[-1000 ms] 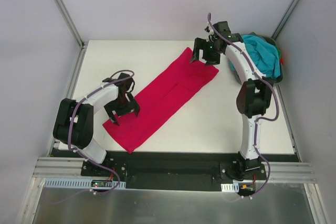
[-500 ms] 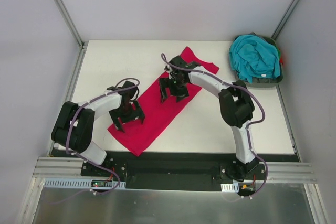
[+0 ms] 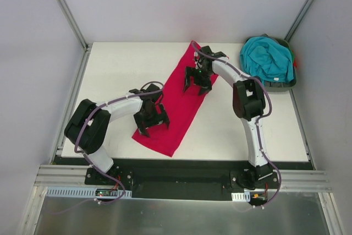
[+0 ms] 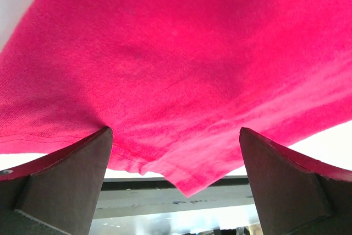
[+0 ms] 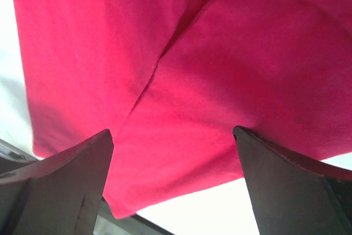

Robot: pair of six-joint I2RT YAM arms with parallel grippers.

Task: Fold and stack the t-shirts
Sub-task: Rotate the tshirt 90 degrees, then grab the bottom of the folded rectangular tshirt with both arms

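The crimson-red t-shirt (image 3: 179,103) lies folded into a long strip, running diagonally from the table's front centre to the back. My left gripper (image 3: 152,125) is open, pressed down on the strip's near end; the red cloth (image 4: 181,70) fills its wrist view between the spread fingers. My right gripper (image 3: 197,82) is open over the strip's far part, with red cloth (image 5: 181,81) and a fold line between its fingers. The teal t-shirt (image 3: 268,59) lies bunched in the dark tray (image 3: 284,85) at the back right.
White table (image 3: 121,64) with metal frame posts at the back corners and a black rail along the near edge (image 3: 181,171). The tray stands near the right wall.
Both grippers have slid right with the red strip, turning it steeper and shifting its near end toward the table's centre. The right gripper moved back along the strip.
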